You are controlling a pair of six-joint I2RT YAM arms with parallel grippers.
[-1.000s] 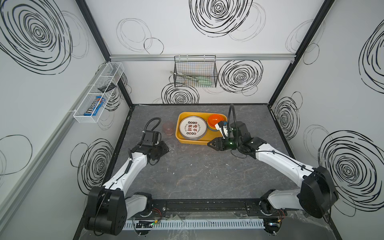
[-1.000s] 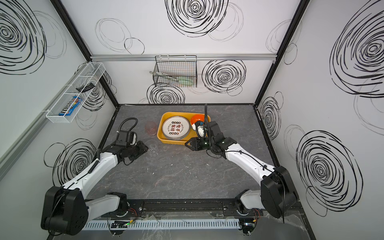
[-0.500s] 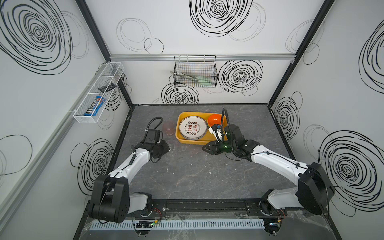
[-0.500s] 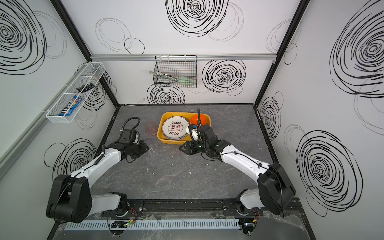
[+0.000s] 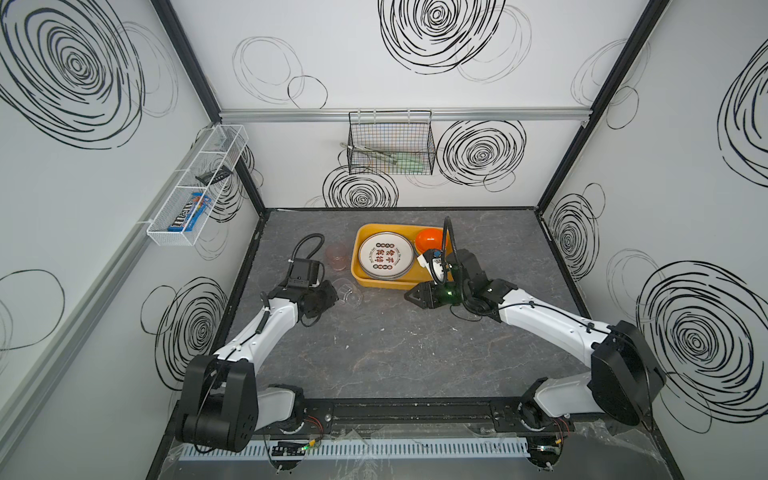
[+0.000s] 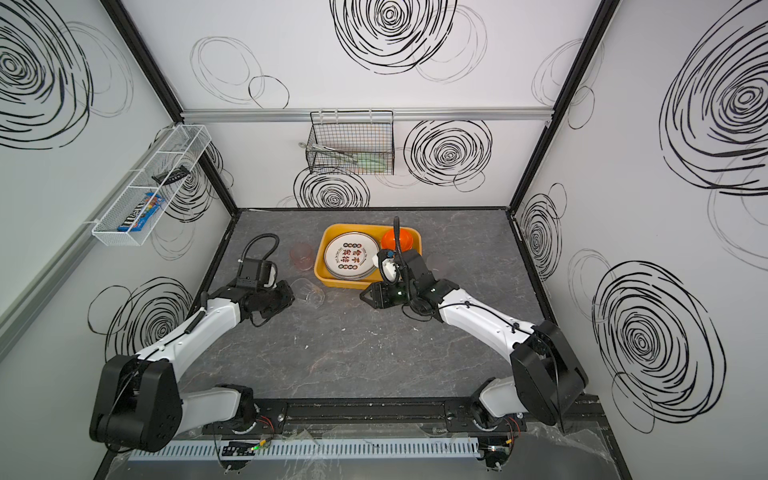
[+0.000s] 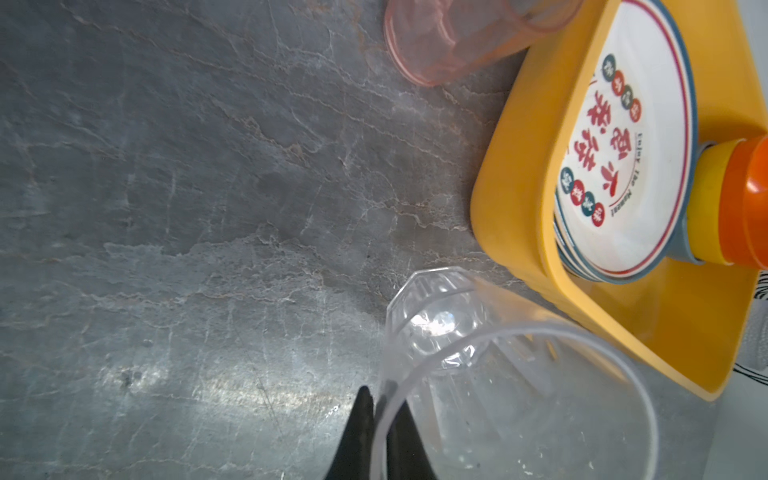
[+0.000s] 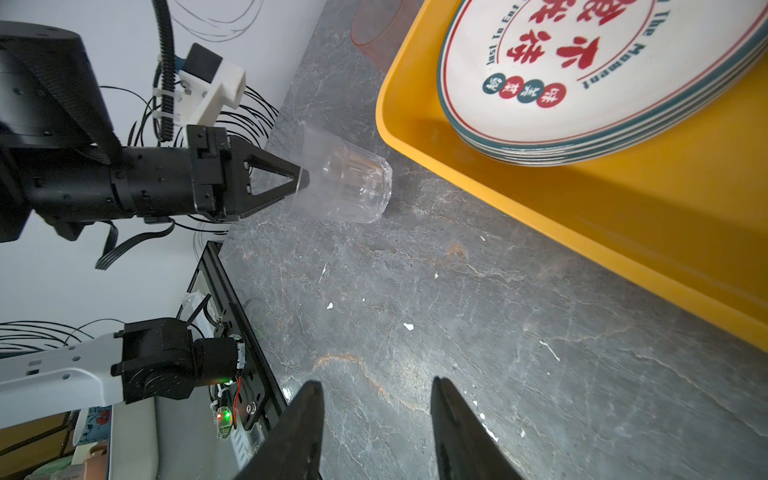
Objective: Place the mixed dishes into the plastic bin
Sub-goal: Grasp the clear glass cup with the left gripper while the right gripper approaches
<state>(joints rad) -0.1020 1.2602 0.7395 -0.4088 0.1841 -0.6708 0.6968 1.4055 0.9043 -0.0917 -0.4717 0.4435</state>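
You have a wide bare stretch of table (image 5: 374, 345) between the two arms, in front of the plastic bin (image 5: 380, 284). At the bin's near left corner the clear cup (image 5: 350, 291) is upright, pinched at the rim by the left gripper (image 8: 304, 179). The pink cup (image 5: 337, 257) sits just beside the bin's left wall, so that side is crowded. Inside, the stack of plates (image 5: 385, 255) fills the left part and the orange bowl (image 5: 430, 240) the far right corner. A strip of bare floor shows in front of the plates. The right gripper (image 5: 411, 296), jaws apart, sits just before the front wall.
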